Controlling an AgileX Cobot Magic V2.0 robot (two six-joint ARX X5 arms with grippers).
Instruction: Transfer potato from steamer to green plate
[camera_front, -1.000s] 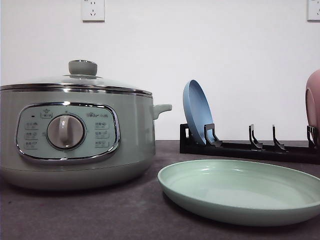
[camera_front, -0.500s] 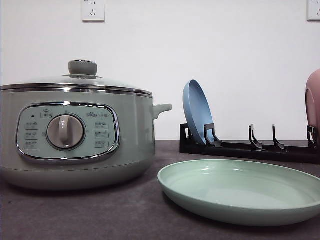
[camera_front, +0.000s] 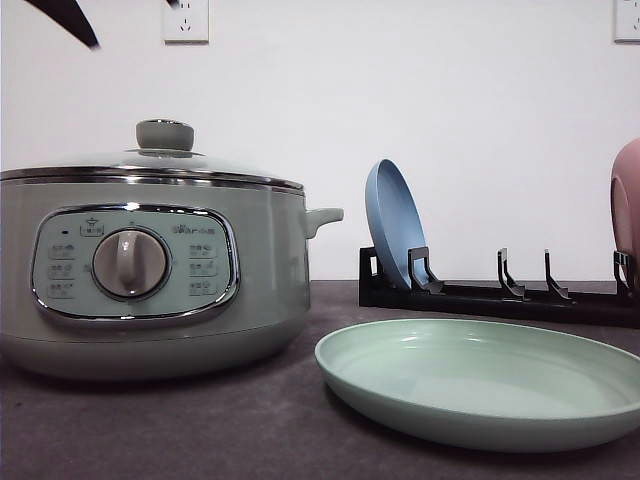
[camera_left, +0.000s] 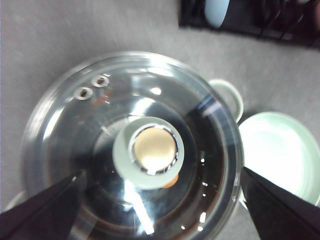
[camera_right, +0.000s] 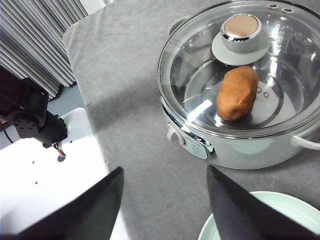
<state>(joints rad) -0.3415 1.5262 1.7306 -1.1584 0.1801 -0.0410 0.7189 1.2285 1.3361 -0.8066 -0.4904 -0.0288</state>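
Potato (camera_right: 237, 93): oblong, orange-brown, matte, lying inside steamer (camera_right: 240, 100) under closed glass lid (camera_right: 235, 70). Green plate (camera_front: 485, 380) bare, beside steamer. Left gripper (camera_left: 160, 200) spread wide and right gripper (camera_right: 165, 205) half open, both holding nothing.

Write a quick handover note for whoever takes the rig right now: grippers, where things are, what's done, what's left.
Left gripper: open, empty, above the lid knob.
Right gripper: open, empty, off to the steamer's side.
Potato: inside the steamer, under the closed glass lid.
Green plate: empty on the table beside the steamer.
Done: nothing.
Left: lift the lid, take the potato out, set it on the green plate.
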